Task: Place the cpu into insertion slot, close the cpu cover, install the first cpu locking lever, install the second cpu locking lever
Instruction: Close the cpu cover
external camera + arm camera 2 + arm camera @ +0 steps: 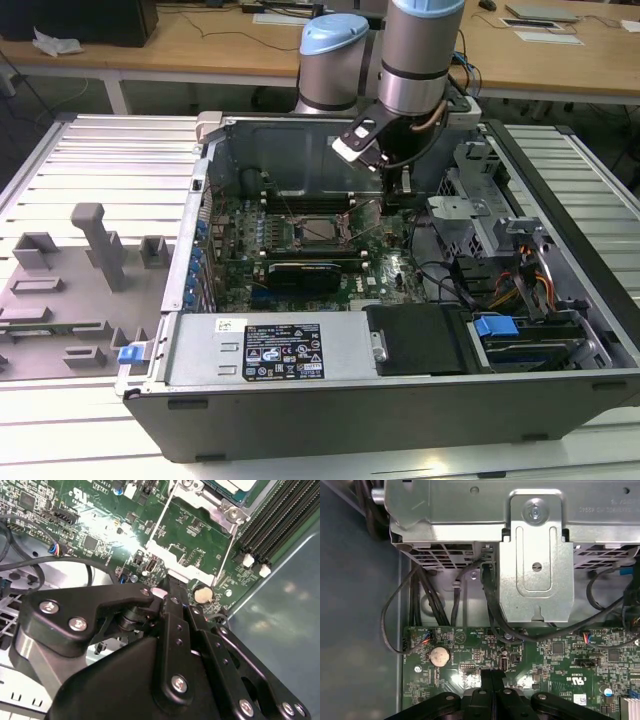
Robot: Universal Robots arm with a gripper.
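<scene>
Ribbed grey counter (90, 150), exterior view: black claw (398, 190) at the exterior view's right of the dull-silver square cpu (320, 231), seated in its black-framed insertion slot (298, 240). Second wrist view: claw (167, 594) clenched, empty, near a thin wire lever (226, 555); silver-grey cpu cover (212, 505) frames the chip. First wrist view: fingertips (486, 680) together over green motherboard (555, 670). The lever likely wants a square, steady press.

— Where is the gripper (398, 188)?
— Down inside the open computer case (400, 410), its tip low over the motherboard (390, 268).
— And the cpu (318, 231)?
— Lying in the insertion slot (297, 232), near the gripper on the exterior view's left, not touching it.
— What else is close?
— A long black expansion card (310, 270) beyond the slot, towards the camera. A metal drive cage (470, 215) stands on the gripper's other side.
</scene>
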